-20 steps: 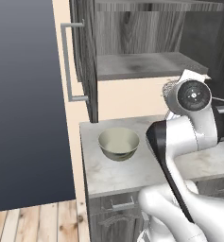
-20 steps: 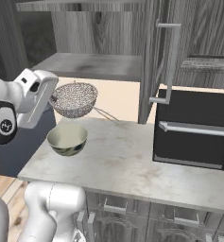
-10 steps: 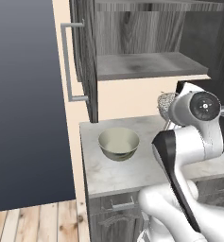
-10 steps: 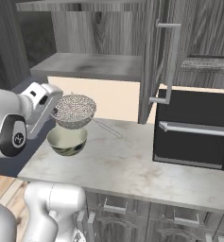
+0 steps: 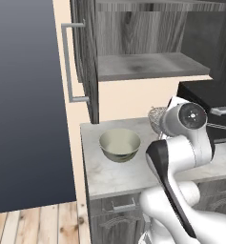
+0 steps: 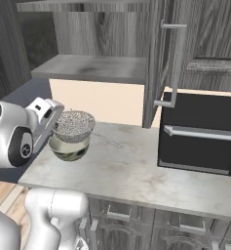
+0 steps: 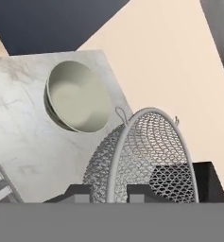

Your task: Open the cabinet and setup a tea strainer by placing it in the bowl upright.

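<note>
I see the tea strainer (image 7: 142, 156) low and centre-right in the hand view, its thin rim pinched between the two dark finger tips of the gripper (image 7: 108, 191), which is closed on that rim. The mesh basket bulges toward the left of that frame. In the right base view the tea strainer (image 6: 74, 126) sits left of centre, held in the air with its rim level, just above and partly in front of the bowl (image 6: 68, 149); I cannot tell whether the two touch. In the left base view I catch only a sliver of the tea strainer (image 5: 156, 118) peeking out to the left of the arm's wrist, right of centre.

The bowl (image 5: 119, 145) stands upright on the pale marbled counter (image 5: 109, 174), centre-left in the left base view, near the counter's left end. In the hand view the bowl (image 7: 78, 97) lies upper left of the strainer, clearly apart from it there.

Above, the cabinet (image 5: 138, 43) fills the top of the frame, its left door (image 5: 86, 57) swung open with its long light handle (image 5: 69, 62) facing out, and a bare shelf (image 6: 95, 67) exposed. In the right base view the cabinet's other door (image 6: 158, 58) stands open at upper centre. A black microwave-like box (image 6: 200, 134) sits on the counter at the right of that view.
</note>
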